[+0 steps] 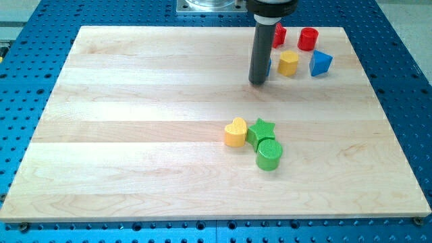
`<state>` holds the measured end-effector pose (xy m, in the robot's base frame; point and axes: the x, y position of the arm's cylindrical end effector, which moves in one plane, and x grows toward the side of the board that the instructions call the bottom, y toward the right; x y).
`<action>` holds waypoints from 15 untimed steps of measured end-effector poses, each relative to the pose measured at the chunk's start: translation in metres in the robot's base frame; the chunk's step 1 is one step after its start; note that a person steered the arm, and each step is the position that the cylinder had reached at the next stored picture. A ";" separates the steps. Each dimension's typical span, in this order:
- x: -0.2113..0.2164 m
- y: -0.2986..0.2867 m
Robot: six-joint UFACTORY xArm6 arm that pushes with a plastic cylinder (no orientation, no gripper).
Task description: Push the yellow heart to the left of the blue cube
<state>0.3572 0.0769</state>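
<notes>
The yellow heart (pixel 235 132) lies a little right of the board's middle, touching the green star (pixel 260 129) on its right. The blue cube (pixel 268 65) is near the view's top, mostly hidden behind my dark rod; only a thin blue sliver shows at the rod's right edge. My tip (pixel 257 82) rests on the board just in front of and left of the blue cube, well above the yellow heart in the view.
A green cylinder (pixel 269 154) sits just below the green star. At the view's top right are a yellow hexagonal block (pixel 288 63), a blue triangle (pixel 320 63), a red cylinder (pixel 308 39) and a red block (pixel 278 36) partly behind the rod. The wooden board (pixel 135 135) sits on a blue perforated table.
</notes>
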 end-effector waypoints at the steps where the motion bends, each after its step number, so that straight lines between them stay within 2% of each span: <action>1: 0.000 -0.010; 4: 0.164 -0.104; 5: 0.173 -0.052; 7: 0.107 -0.037; 8: 0.097 0.004; 10: 0.056 -0.062; 11: 0.074 -0.046; 12: 0.073 -0.022; 14: 0.029 -0.028; 15: 0.062 -0.024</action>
<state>0.4192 0.0531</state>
